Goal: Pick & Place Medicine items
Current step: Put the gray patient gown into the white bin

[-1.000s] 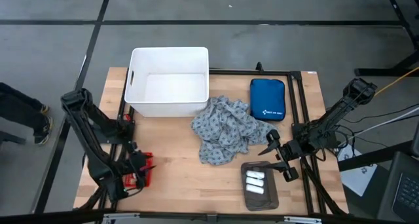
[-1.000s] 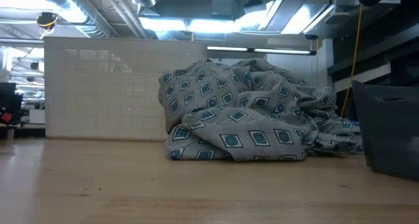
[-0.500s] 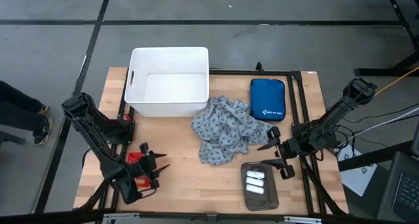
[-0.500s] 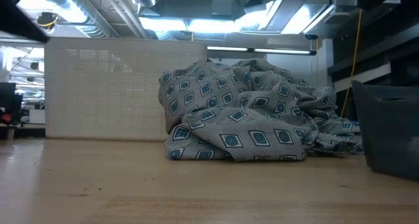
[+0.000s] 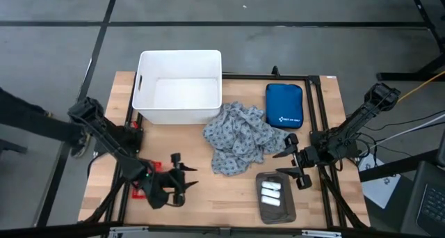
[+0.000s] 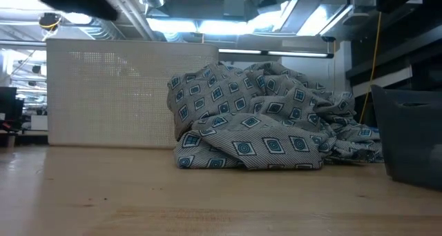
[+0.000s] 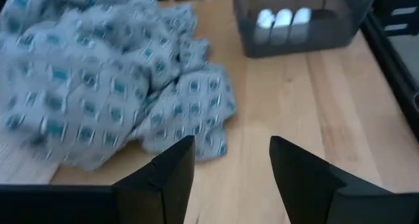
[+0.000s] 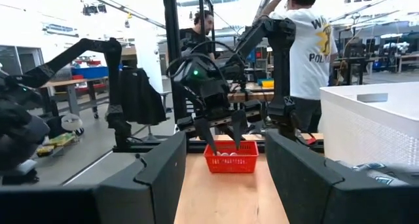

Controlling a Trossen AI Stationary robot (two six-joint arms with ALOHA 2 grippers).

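Three white medicine items [image 5: 270, 193] lie side by side in a dark grey tray [image 5: 285, 211] near the table's near edge; they also show in the left wrist view as white medicine items [image 7: 281, 18]. The red mesh basket [image 8: 230, 160] stands at the near left and is mostly hidden under the left arm in the high view [image 5: 140, 190]. My left gripper [image 5: 177, 179] is open above the bare table between basket and grey patterned cloth [image 5: 243, 144]. My right gripper [image 5: 292, 161] is open, just beyond the tray. Coloured items are not visible.
A white bin [image 5: 179, 85] stands at the far side, with a blue zipped pouch [image 5: 284, 106] to its right. The cloth heap fills the table's middle [image 6: 255, 119]. A black frame runs along the right side. People stand beyond the table [image 8: 308, 40].
My left gripper has swung from above the red basket toward the table's right, along the near edge, and now points at the cloth and the tray. The basket has stayed in place.
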